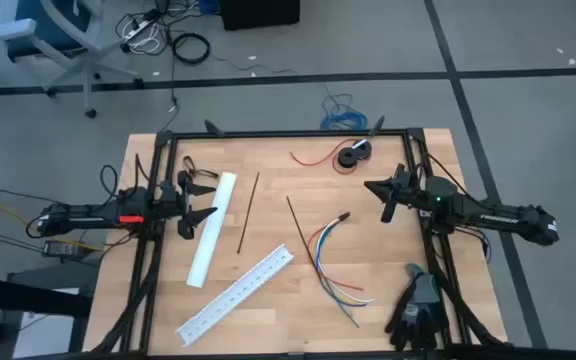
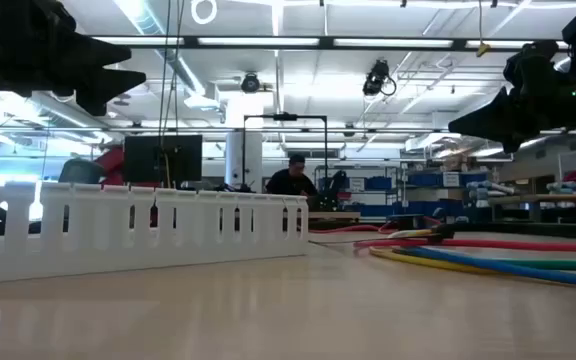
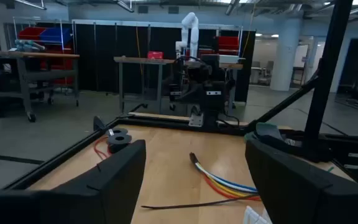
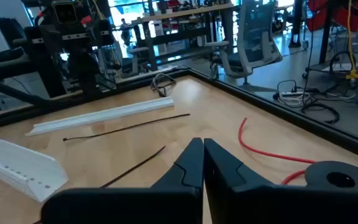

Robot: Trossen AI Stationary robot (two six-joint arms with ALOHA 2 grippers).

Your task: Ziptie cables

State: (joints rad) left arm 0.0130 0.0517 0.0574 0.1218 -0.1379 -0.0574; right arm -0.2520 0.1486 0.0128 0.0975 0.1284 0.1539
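The cables (image 1: 334,262), a bunch of red, orange, blue, green and white wires joined at a black-sleeved end (image 1: 342,216), lie flat on the wooden table (image 1: 268,330) right of centre; they also show in the left wrist view (image 3: 229,183) and the low view (image 2: 488,262). My left gripper (image 1: 196,197) hovers open above the table's left side. My right gripper (image 1: 384,199) hovers shut above the right side, its fingers (image 4: 197,163) together with nothing between them. Neither touches the cables.
Two thin black strips (image 1: 249,211) (image 1: 303,238) lie mid-table. A white bar (image 1: 212,228) and a slotted white duct (image 1: 236,293) lie at left and front. A red wire (image 1: 313,158) and black spool (image 1: 353,155) sit at the back; a dark glove (image 1: 417,308) lies front right.
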